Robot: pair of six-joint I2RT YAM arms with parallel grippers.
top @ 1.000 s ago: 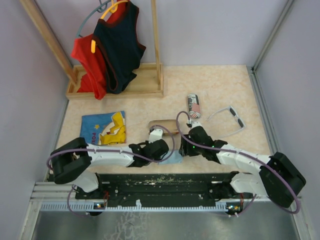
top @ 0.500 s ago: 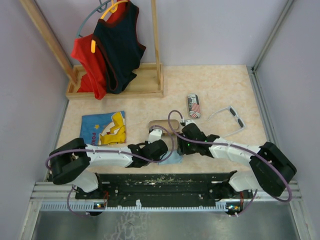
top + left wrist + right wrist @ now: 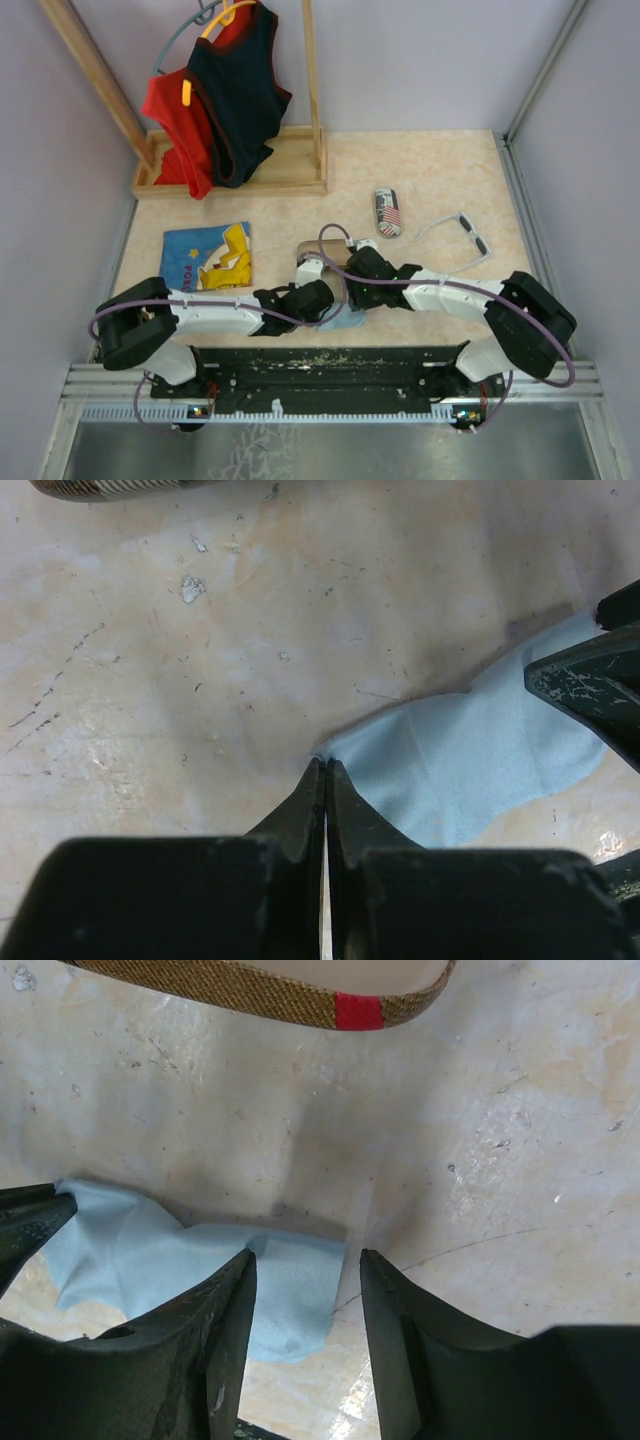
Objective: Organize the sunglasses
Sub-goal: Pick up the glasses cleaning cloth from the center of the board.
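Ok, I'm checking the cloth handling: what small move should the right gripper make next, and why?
Probably close the right gripper: its open jaws straddle the edge of the light-blue cloth, and the shut left gripper seems to pinch the other corner.

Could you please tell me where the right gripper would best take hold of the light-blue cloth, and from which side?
Probably the free end of the light-blue cloth, opposite the corner pinched by the shut left gripper. That thin, limp end sits between the fingers of the open right gripper, so coming straight down from above and closing across the edge looks best.
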